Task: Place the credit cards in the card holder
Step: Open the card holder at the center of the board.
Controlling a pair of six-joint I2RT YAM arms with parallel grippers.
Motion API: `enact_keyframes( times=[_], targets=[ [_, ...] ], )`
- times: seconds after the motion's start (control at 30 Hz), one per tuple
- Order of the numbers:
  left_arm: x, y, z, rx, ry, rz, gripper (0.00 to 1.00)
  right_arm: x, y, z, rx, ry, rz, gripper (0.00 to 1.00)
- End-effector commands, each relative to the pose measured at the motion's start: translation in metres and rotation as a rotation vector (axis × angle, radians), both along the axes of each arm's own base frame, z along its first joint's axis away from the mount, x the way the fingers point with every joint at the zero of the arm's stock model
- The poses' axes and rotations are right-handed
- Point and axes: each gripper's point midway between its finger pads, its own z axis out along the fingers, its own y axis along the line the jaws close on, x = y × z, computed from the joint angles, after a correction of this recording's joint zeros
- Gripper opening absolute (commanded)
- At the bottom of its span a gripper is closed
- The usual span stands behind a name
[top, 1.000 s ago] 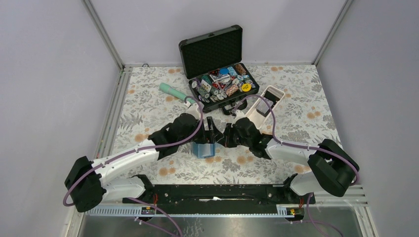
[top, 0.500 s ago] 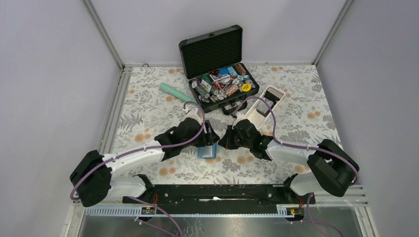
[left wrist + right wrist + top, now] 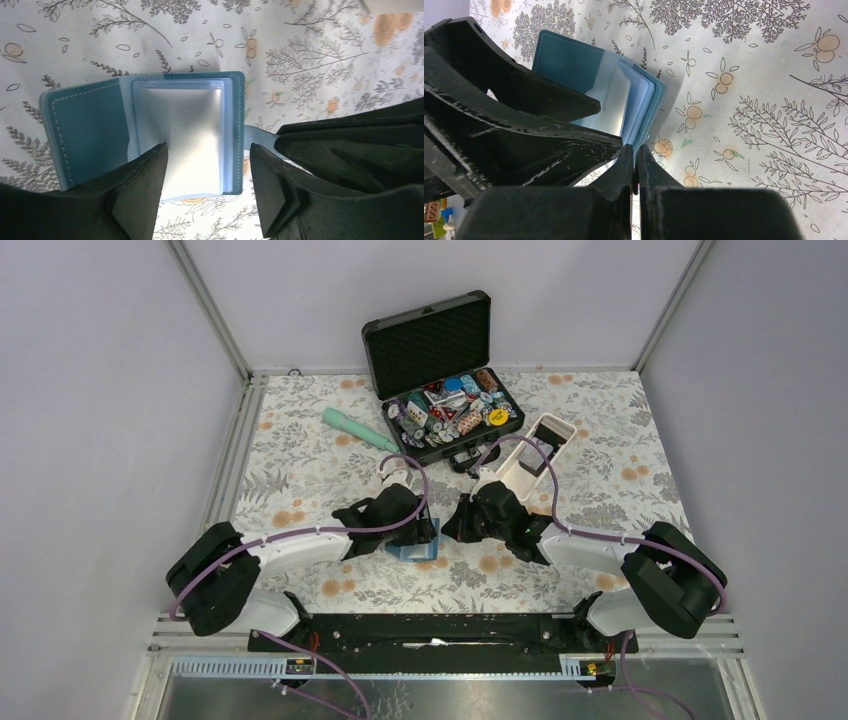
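The teal card holder (image 3: pixel 410 544) lies open on the floral table between both arms. In the left wrist view its teal cover (image 3: pixel 90 135) is folded out to the left, and a silver-grey credit card (image 3: pixel 192 135) sits in the light blue clear sleeves. My left gripper (image 3: pixel 207 152) is open, with one finger on each side of the sleeves' near end. It holds nothing. My right gripper (image 3: pixel 635 150) is shut on the strap that sticks out from the right edge of the card holder (image 3: pixel 564 60). In the top view the left gripper (image 3: pixel 424 531) and the right gripper (image 3: pixel 450 528) meet at the holder.
A long white tray (image 3: pixel 556 429) at the right holds a dark card-like piece (image 3: pixel 533 462). An open black foam-lined case (image 3: pixel 430 340) full of mixed small colourful things stands at the back. A mint green cylinder (image 3: pixel 355 428) lies at the back left.
My left arm has swung in and drawn nearer, and its gripper has come down over the open holder. My right gripper has stayed shut on the holder's strap.
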Motion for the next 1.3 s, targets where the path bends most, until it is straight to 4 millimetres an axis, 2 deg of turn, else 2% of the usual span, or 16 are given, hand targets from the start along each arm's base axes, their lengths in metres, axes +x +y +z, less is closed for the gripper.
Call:
enact_keyframes(
  times=[0.0,0.4,0.8,0.97,1.27],
  targets=[
    [0.009,0.001,0.004,0.042,-0.031,0.014,0.64,0.004,-0.001,0.002,-0.011,-0.013,-0.004,0.0],
    [0.012,0.016,-0.01,0.173,-0.04,0.017,0.63,0.005,-0.002,-0.001,-0.021,-0.012,-0.005,0.0],
    [0.011,0.004,-0.016,0.175,-0.028,-0.025,0.68,0.003,-0.004,-0.003,-0.029,-0.014,-0.007,0.0],
    [0.012,0.018,-0.018,0.227,-0.043,-0.002,0.62,0.005,-0.01,-0.005,-0.054,-0.021,-0.025,0.0],
    [0.013,0.032,-0.013,0.278,-0.07,0.019,0.61,0.005,-0.014,-0.016,-0.086,-0.008,-0.033,0.0]
  ],
)
